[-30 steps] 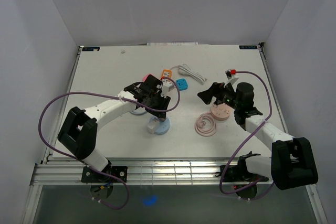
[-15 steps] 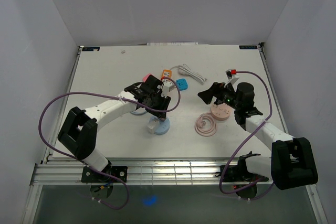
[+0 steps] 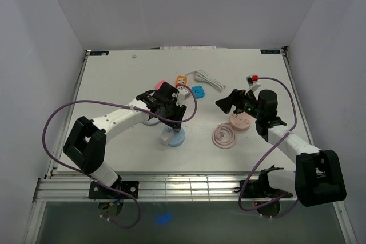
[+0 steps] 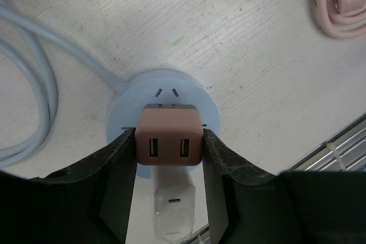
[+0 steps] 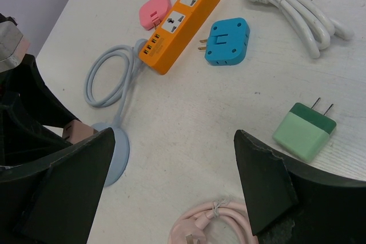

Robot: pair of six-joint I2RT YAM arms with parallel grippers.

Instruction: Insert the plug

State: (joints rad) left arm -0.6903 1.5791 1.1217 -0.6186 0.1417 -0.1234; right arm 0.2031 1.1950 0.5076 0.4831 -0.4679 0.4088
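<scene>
My left gripper [image 4: 169, 148] is shut on a brown two-port USB plug [image 4: 168, 143] and holds it on top of the round light-blue socket hub [image 4: 128, 104]. In the top view the left gripper [image 3: 170, 114] sits just above that hub [image 3: 172, 138]. A white charger [image 4: 173, 207] stands on the hub below the brown plug. My right gripper [image 5: 174, 184] is wide open and empty, hovering above the table near a coiled pink cable [image 5: 214, 226]. In the top view it [image 3: 229, 102] is left of the pink round hub [image 3: 241, 120].
An orange power strip [image 5: 178, 24], a pink plug [image 5: 155, 10], a blue adapter [image 5: 227, 40], a green adapter [image 5: 304, 131] and a white coiled cable [image 5: 297, 7] lie on the far half of the table. The light-blue hub's cable [image 5: 111, 78] loops to the left.
</scene>
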